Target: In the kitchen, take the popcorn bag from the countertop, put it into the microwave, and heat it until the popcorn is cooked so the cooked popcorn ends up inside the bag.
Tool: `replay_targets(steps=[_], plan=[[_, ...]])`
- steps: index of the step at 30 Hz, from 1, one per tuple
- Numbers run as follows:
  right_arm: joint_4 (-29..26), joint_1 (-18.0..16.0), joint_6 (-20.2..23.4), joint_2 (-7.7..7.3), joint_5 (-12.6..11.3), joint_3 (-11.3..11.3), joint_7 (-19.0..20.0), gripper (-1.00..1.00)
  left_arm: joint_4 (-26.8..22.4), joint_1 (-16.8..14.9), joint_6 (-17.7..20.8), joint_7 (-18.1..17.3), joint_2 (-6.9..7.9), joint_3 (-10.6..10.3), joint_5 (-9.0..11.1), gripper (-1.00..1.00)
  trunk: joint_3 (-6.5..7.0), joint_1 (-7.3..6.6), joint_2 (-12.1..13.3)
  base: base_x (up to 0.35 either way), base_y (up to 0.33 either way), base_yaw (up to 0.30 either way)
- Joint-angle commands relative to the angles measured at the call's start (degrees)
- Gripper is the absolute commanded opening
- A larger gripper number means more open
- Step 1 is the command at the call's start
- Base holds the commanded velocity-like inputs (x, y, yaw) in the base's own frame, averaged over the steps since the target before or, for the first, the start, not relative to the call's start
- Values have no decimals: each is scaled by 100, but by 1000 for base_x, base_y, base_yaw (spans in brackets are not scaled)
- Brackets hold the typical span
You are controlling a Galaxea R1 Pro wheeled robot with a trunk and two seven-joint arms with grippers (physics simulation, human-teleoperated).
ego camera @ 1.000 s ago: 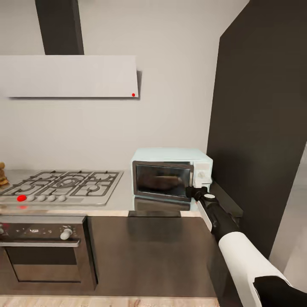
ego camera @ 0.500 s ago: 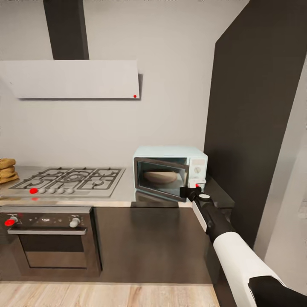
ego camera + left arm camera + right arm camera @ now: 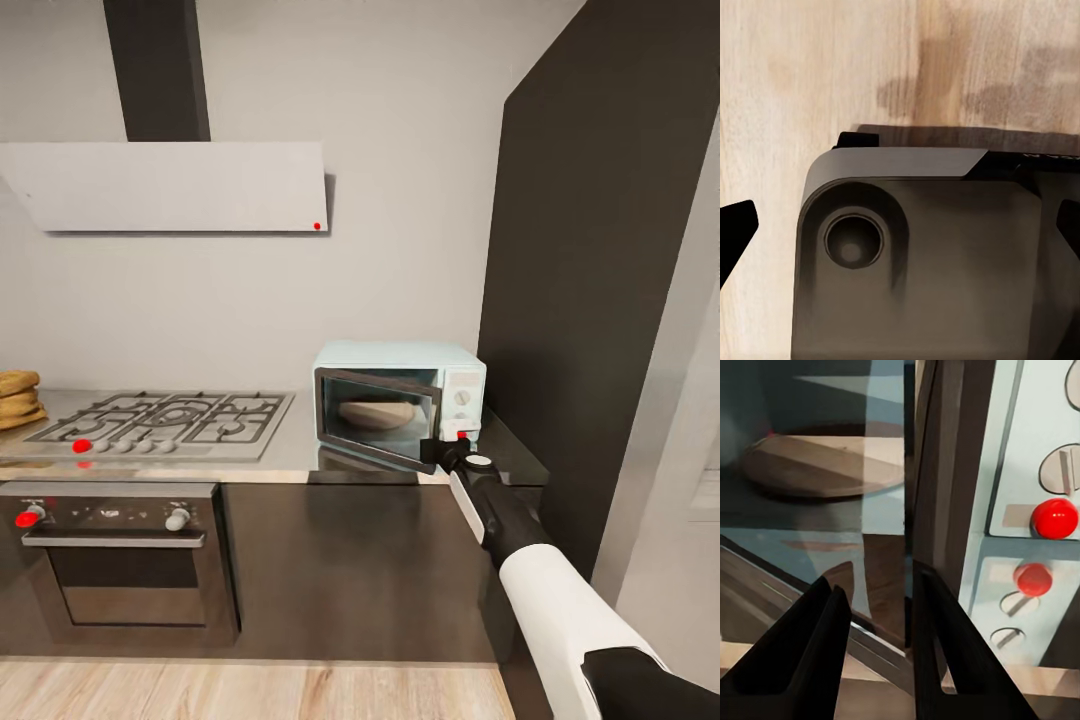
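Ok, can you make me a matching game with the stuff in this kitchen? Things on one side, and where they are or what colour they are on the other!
Things:
1. microwave
2. gas hob
3. oven
4. range hood

Descriptions:
A. pale panel up on the wall
B. mint-blue, door ajar
C. under the countertop, with knobs
D. set in the countertop, grey grates

Pairs: 1-B, 2-D, 3-C, 4-A

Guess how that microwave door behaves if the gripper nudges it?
The door stands ajar, hinged on its left, so it will probably swing as one stiff panel. The small microwave sits on a glossy countertop, so a hard push might slide it.
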Motion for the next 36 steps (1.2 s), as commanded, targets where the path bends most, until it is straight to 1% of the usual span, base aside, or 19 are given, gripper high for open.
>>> replay_targets(steps=[1,6,7,16,21,23,24,25,27,28,32,35,36], plan=[[-12,-5,34,-251,66,-16,-345,-100,-4,1,-11,-1,-1,7,35,100,-6,0,-5,0,0,0],[-12,-5,37,-258,80,-16,-335,-100,-4,1,-11,-1,-1,10,35,100,-6,0,-5,0,0,0],[-12,-5,37,-261,84,-16,-329,100,-4,1,-11,-1,-1,11,35,100,-6,0,-5,0,0,0],[-14,-5,53,-278,97,-16,-273,100,-4,1,-11,-1,-1,9,35,100,-6,0,-5,0,0,0],[-34,-5,110,-289,62,3,-221,100,-4,1,-11,-1,-1,8,35,100,-6,0,-5,0,0,0],[-47,-5,213,-297,62,14,-95,100,-4,1,-11,-1,-1,7,35,100,-6,0,-5,0,0,0],[-67,-5,415,-307,69,17,173,100,-4,1,-11,-1,-1,9,35,100,-6,0,-5,0,0,0],[-78,-5,587,-366,94,14,591,100,-4,1,-11,-1,-1,11,35,100,-6,0,-5,0,0,0],[-87,-5,670,-501,107,17,946,100,-4,1,-11,-1,-1,12,35,100,-6,0,-5,0,0,0],[-95,-5,699,-622,108,18,1084,100,-4,1,-11,-1,-1,12,35,100,-6,0,-5,0,0,0],[-107,-5,725,-934,104,25,1224,100,-4,1,-11,-1,-1,12,35,100,-6,0,-5,0,0,0],[-105,-5,745,-1028,110,27,1237,100,-4,1,-11,-1,-1,13,39,100,-6,0,-5,0,0,0],[-102,-5,766,-1092,113,22,1220,100,-4,1,-11,-1,-1,13,42,100,-6,0,-5,0,0,0]])
